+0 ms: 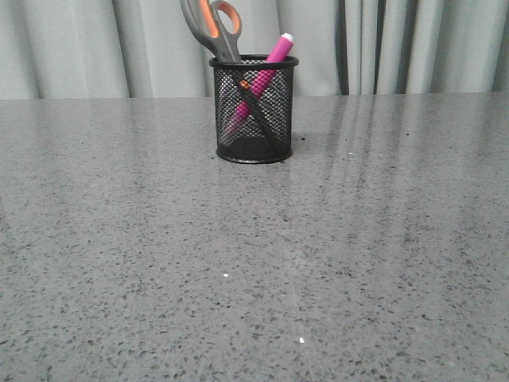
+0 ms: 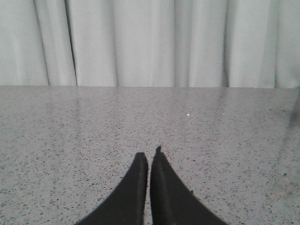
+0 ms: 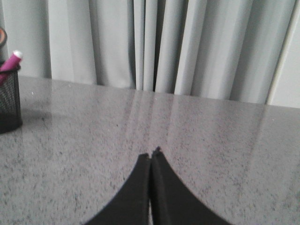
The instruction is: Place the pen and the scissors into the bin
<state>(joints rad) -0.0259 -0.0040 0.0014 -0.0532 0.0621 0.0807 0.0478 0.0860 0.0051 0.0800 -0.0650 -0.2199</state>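
The black wire-mesh bin (image 1: 254,111) stands upright at the far middle of the grey table. The scissors (image 1: 213,24) stand in it, blades down, with the grey and orange handles sticking out above the rim to the left. The pink pen (image 1: 270,64) leans in it, white end up to the right. The bin (image 3: 9,98) and the pen's end (image 3: 11,61) also show at the edge of the right wrist view. Neither arm shows in the front view. My left gripper (image 2: 150,157) is shut and empty above bare table. My right gripper (image 3: 151,155) is shut and empty, well away from the bin.
The grey speckled table (image 1: 254,270) ends at a pale pleated curtain (image 1: 413,40) along its far edge. Nothing else lies on the table in view.
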